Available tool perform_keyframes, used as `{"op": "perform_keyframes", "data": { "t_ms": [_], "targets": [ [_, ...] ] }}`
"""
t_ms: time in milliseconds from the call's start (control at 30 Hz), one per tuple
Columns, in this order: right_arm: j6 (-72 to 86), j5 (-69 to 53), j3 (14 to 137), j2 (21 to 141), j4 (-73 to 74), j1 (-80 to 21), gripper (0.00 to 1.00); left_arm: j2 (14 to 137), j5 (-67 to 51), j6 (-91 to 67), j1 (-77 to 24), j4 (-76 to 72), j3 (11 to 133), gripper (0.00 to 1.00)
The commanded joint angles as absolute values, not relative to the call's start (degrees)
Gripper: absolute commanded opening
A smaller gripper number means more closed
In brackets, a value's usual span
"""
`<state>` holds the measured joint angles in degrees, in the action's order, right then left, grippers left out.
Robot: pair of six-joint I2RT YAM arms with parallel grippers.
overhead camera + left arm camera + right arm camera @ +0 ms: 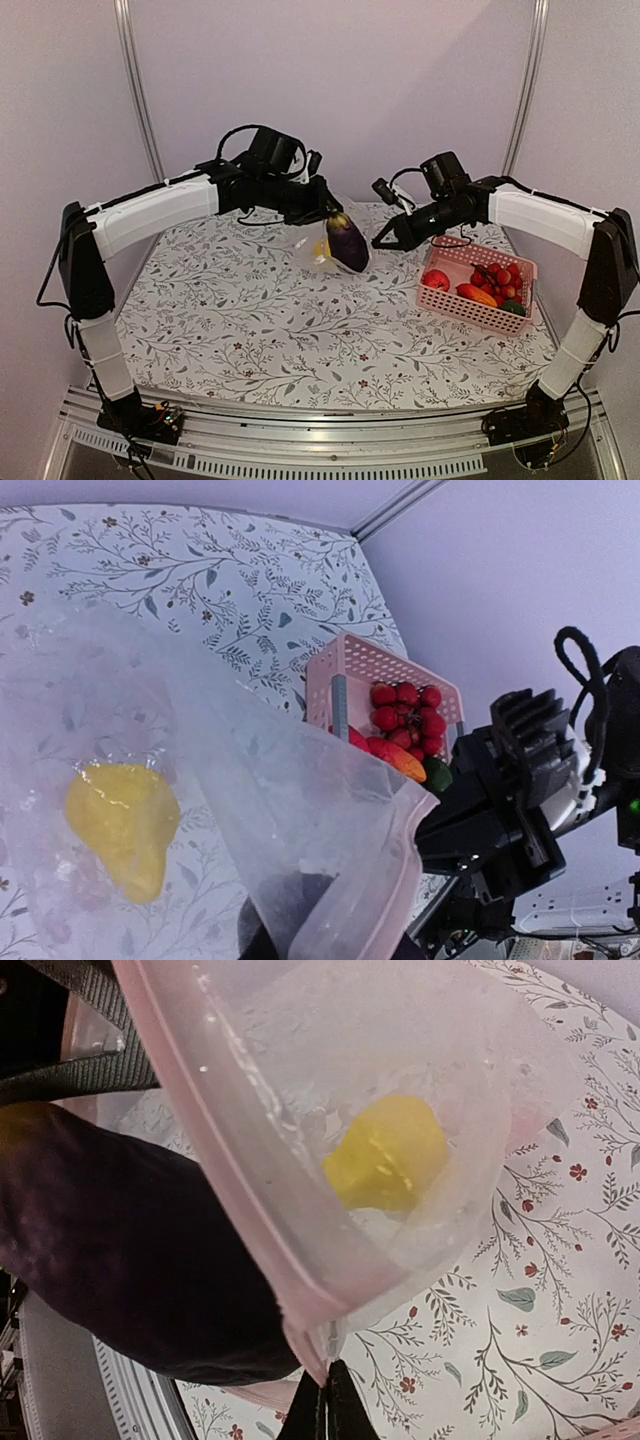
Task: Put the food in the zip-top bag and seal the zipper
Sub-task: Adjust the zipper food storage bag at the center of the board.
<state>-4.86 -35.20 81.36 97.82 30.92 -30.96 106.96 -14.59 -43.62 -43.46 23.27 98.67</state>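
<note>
- Floral-print table [250, 300], lilac walls behind.
- zip-top bag [312, 255] hung lifted at the right gripper tip; yellow lemon [120, 825] sat inside, at the end far from that gripper.
- eggplant [348, 243] was at the bag mouth, against the pink zipper [230, 1200], between both grippers.
- left fingers were hidden by the bag; grip couldn't be told.
- right gripper [325, 1412] was clamped tight, tips at the zipper's corner; pinch on plastic unclear.
- pink basket [470, 305] with red fruits [497, 278] sat just to the right of the right gripper.

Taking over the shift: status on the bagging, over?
Left gripper at eggplant, jaws hidden. Right gripper shut by zip-top bag's zipper. Lemon inside, eggplant at mouth. Other food in basket.
</note>
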Motion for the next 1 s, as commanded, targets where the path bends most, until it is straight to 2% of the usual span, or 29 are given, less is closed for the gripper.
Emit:
{"op": "perform_keyframes", "data": {
  "t_ms": [0,100,200,267,367,533,633,800,900,967],
  "targets": [
    [-4.5,-40.5,86.0,96.7,35.8,-31.1,0.00,108.5,-5.4,-36.7,-43.0,37.4,104.6,0.15],
    [-4.9,-42.0,90.0,95.2,40.1,-31.0,0.00,109.3,4.9,-32.8,-43.0,46.9,109.1,0.15],
    [-5.3,-43.1,91.4,95.0,42.3,-31.0,0.00,109.0,11.4,-30.5,-43.1,51.2,111.5,0.07],
    [-5.1,-44.3,91.4,95.6,42.7,-31.1,0.00,109.3,11.2,-29.8,-43.4,51.7,112.4,0.00],
    [-4.0,-46.4,93.2,97.0,43.0,-31.0,0.00,113.2,8.6,-28.0,-45.0,53.7,117.4,0.00],
    [-3.7,-47.0,97.8,98.6,44.7,-31.0,0.00,118.9,11.9,-26.5,-47.4,60.7,128.7,0.00],
    [-3.5,-47.3,97.9,98.2,44.7,-31.0,0.00,116.6,13.5,-27.1,-48.2,59.5,128.7,0.00],
    [-3.8,-46.2,97.2,97.8,44.2,-30.4,0.00,109.1,16.2,-27.0,-48.3,52.0,121.7,0.00],
    [-3.7,-46.5,98.1,97.7,43.7,-29.9,0.00,109.3,16.9,-26.3,-47.9,51.9,120.7,0.00],
    [-3.8,-46.9,98.7,97.7,43.6,-29.8,0.01,112.1,13.0,-26.9,-47.7,53.7,122.9,0.00]
  ]
}}
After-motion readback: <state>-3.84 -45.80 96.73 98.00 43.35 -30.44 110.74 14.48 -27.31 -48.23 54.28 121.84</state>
